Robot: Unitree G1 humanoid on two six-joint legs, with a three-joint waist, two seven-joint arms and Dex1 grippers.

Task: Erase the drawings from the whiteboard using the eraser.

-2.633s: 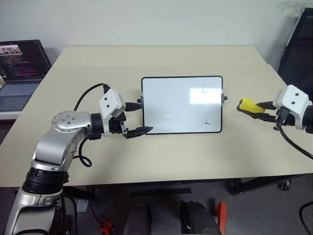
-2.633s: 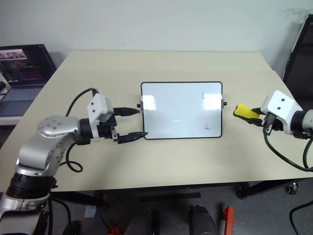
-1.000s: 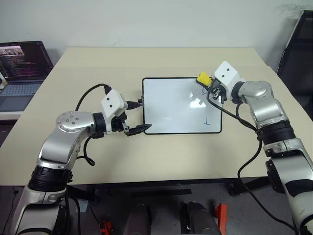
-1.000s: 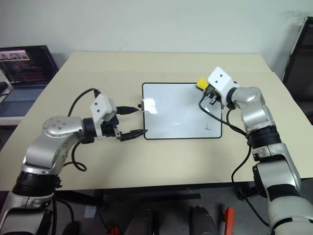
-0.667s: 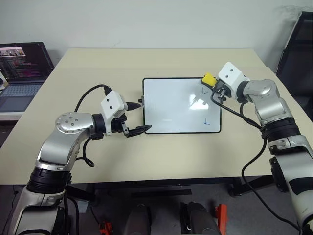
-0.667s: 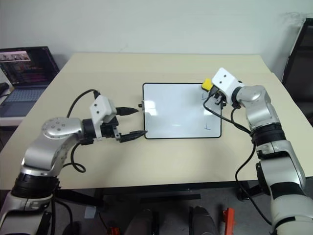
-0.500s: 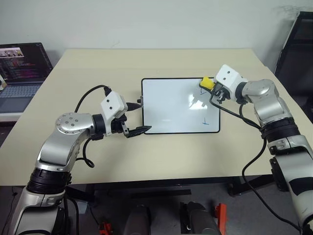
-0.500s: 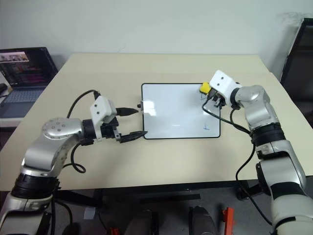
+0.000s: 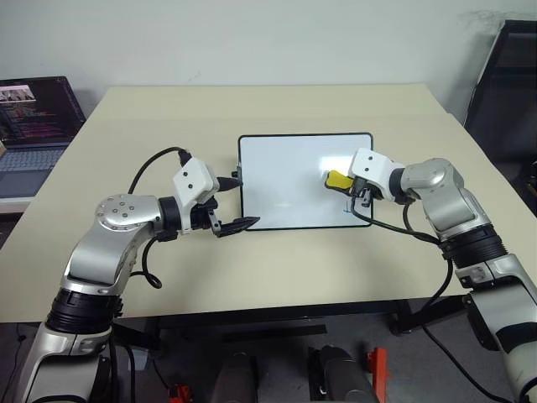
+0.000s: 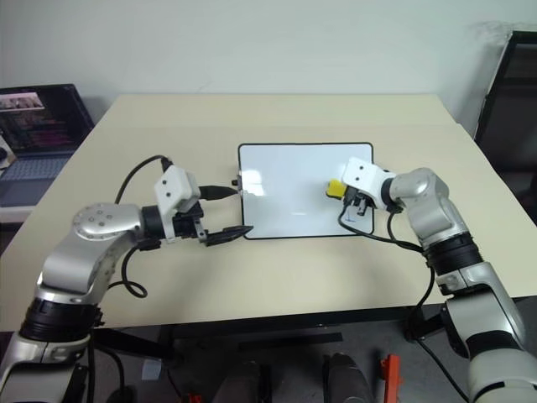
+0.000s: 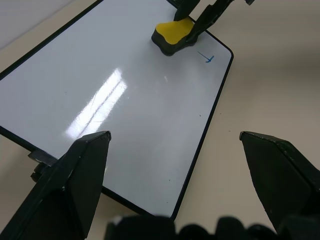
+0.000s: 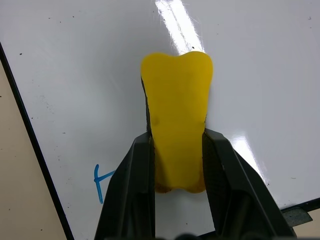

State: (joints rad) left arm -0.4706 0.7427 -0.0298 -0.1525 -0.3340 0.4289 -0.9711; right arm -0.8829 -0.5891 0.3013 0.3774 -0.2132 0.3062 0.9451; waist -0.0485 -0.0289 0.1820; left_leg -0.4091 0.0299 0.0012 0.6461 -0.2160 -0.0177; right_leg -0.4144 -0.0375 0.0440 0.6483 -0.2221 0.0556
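Note:
The whiteboard (image 9: 285, 180) lies flat in the middle of the table, black-framed and glossy. My right gripper (image 9: 346, 181) is shut on the yellow eraser (image 9: 338, 180), which is pressed on the board's right half; its black fingers (image 12: 132, 185) clamp the eraser (image 12: 176, 115) from both sides. Of the drawings, one small blue mark (image 12: 102, 180) shows beside the eraser, near the board's near right corner (image 11: 206, 57). My left gripper (image 9: 245, 200) is open at the board's left short side, one finger (image 11: 75, 170) on each side of the near left corner.
A laptop (image 9: 38, 117) with its screen lit stands on a lower surface at the far left. A black chair (image 9: 503, 75) is at the far right. The beige table (image 9: 252, 269) has bare room in front of the board and behind it.
My right gripper has carried the eraser from the board's far right corner down and inward onto its right half. The upper blue mark no longer shows. The left gripper has kept still.

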